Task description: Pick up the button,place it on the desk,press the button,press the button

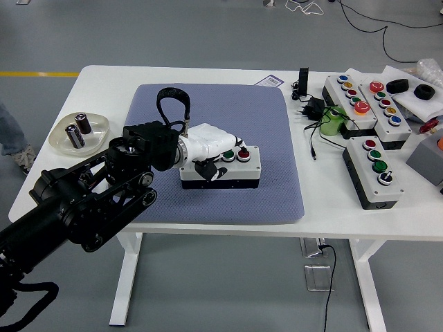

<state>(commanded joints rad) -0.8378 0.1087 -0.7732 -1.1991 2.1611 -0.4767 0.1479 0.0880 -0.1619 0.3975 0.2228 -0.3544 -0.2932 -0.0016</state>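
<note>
Placement: grey four-button control box (220, 168) lies on blue mat (277, 124); done.
My left hand (211, 144): fingers curled, holding nothing, index fingertip at red button.
Remaining: presses, unconfirmed.

A white button box (228, 166) with a black base lies flat near the frame's centre, long side running left to right. Its top shows a green button (228, 154) and a red button (243, 153) toward the right; the left part is covered.
</note>
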